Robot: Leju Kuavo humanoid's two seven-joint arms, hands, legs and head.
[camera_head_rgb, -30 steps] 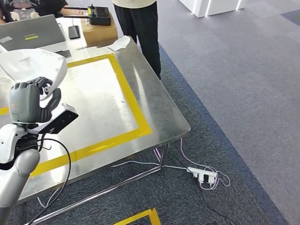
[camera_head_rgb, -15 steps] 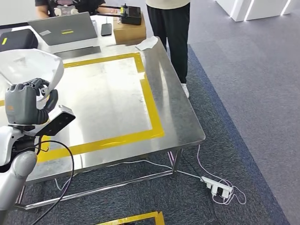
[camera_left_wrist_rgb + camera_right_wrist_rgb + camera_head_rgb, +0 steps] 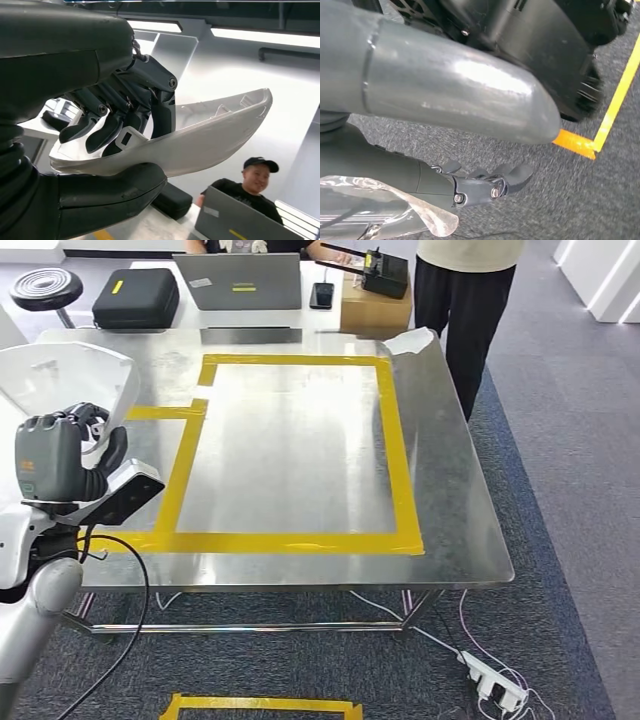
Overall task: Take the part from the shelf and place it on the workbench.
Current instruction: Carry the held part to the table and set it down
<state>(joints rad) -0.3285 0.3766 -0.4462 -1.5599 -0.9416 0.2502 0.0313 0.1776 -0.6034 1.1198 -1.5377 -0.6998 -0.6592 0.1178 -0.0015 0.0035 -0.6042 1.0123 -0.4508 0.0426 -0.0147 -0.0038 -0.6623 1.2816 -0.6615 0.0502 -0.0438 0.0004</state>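
Curved white shell-like part (image 3: 68,375) in left hand (image 3: 64,455)

white curved part (image 3: 68,380), gripped in left hand (image 3: 64,455)

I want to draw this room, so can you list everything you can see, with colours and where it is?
White part: one, held in the left hand beside the workbench's near left corner.
Workbench: one, shiny steel, centre.
Tape frame: one, yellow, on the workbench top.
Laptop: one, grey, far table.
Case: one, black, left of laptop.
Cardboard box: one, brown, far right.
Power strip: one, white, on the carpet.
Stool: one, black, far left.
People: two, one in black trousers at the far corner, one seated behind the laptop.
Left hand: grey, grips the part.
Right hand: dark, hanging over carpet, holding nothing.
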